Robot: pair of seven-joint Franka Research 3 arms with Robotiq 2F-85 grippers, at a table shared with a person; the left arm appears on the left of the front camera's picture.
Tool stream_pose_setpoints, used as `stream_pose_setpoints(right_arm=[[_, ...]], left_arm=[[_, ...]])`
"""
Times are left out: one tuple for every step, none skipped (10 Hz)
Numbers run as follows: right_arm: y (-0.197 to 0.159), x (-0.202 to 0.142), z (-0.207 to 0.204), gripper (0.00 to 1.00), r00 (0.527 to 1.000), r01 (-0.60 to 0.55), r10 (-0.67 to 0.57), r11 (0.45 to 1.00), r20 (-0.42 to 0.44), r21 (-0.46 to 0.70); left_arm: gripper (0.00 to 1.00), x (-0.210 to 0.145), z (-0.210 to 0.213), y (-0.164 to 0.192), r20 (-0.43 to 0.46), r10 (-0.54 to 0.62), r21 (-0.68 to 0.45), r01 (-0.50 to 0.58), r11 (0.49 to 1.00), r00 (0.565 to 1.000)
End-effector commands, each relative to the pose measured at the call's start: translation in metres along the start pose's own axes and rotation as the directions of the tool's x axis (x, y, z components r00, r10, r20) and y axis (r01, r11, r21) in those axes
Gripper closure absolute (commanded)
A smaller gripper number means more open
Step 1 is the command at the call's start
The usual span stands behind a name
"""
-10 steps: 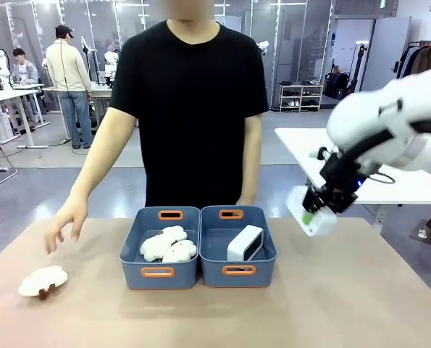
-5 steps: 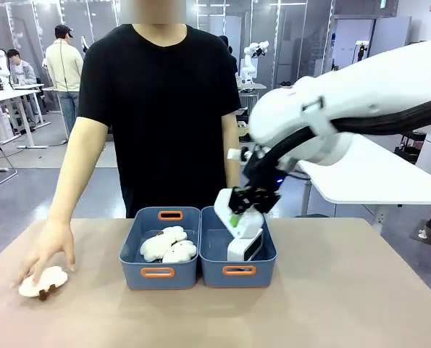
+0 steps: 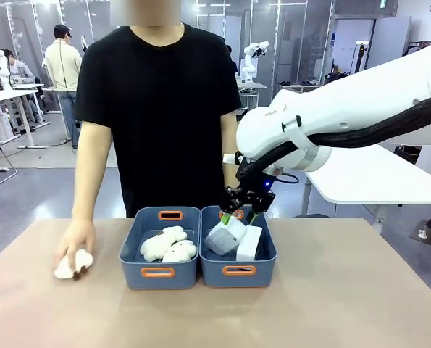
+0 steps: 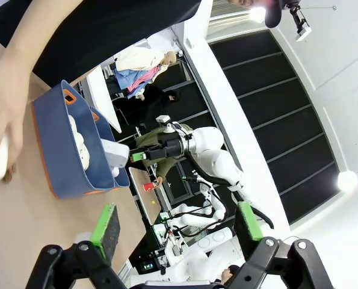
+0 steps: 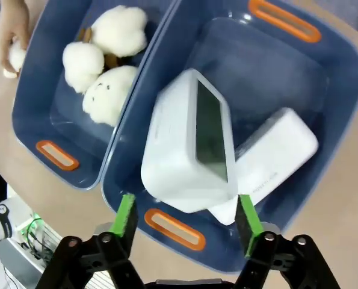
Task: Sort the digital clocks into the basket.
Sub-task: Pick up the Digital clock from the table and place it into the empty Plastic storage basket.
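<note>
- The right gripper [image 3: 236, 216] hung over the right basket [image 3: 238, 270], its fingers spread apart and touching nothing.
- In the right wrist view, the right gripper's green pads [image 5: 124, 214] stood wide on either side of a tilted clock [image 5: 191, 144], with clear gaps between pads and clock.
- That clock [image 3: 224, 235] sat loose inside the basket [image 5: 323, 72], dark screen facing up and toward the camera, leaning across the second clock [image 5: 269, 159].
- The second clock [image 3: 249, 243] lay beneath and beside the first, against the basket's right wall, showing its white back.
- The left basket [image 3: 158, 272] stood touching the right one and held fluffy white toys [image 3: 168, 244]; the wrist view showed the same toys [image 5: 100, 66] with brown feet.
- The person stood at the far side of the table [image 3: 345, 297], one hand [image 3: 75, 250] resting on the tabletop and closed round another fluffy toy [image 3: 64, 268].
- The left gripper [image 4: 175, 226] was open, its two green pads [image 4: 106, 223] well apart with nothing between them.
- From the left wrist view, both baskets [image 4: 55, 150] appeared sideways, with the person's hand [image 4: 4, 102] near them on the table.
</note>
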State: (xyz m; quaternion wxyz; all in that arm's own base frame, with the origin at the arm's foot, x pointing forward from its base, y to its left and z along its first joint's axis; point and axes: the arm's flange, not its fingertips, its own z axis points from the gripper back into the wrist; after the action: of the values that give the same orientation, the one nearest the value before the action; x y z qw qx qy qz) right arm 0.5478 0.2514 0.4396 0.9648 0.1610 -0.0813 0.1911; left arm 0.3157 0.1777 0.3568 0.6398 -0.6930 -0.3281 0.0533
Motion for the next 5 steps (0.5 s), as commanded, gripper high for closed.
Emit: stream_pose_setpoints(right_arm=[[-0.024, -0.014, 0.017, 0.0, 1.0, 0.025, -0.025, 1.0, 0.018, 0.012], [-0.045, -0.029, 0.027, 0.0, 0.998, 0.044, -0.044, 0.999, 0.034, -0.002], [-0.075, -0.05, 0.044, 0.0, 0.996, 0.066, -0.068, 0.997, 0.063, 0.031], [-0.111, -0.079, 0.065, 0.0, 0.993, 0.08, -0.09, 0.987, 0.071, 0.136], [-0.157, -0.112, 0.087, 0.0, 0.994, 0.08, -0.107, 0.897, 0.038, 0.436]], left_arm=[[0.02, 0.002, -0.001, -0.005, 0.005, 0.012, 0.015, -0.012, 1.0, 1.0], [0.02, 0.002, -0.001, -0.005, 0.005, 0.012, 0.015, -0.012, 1.0, 1.0], [0.02, 0.002, -0.001, -0.005, 0.005, 0.012, 0.015, -0.012, 1.0, 1.0], [0.02, 0.002, -0.001, -0.005, 0.005, 0.012, 0.015, -0.012, 1.0, 1.0], [0.02, 0.002, -0.001, -0.005, 0.005, 0.012, 0.015, -0.012, 1.0, 1.0]])
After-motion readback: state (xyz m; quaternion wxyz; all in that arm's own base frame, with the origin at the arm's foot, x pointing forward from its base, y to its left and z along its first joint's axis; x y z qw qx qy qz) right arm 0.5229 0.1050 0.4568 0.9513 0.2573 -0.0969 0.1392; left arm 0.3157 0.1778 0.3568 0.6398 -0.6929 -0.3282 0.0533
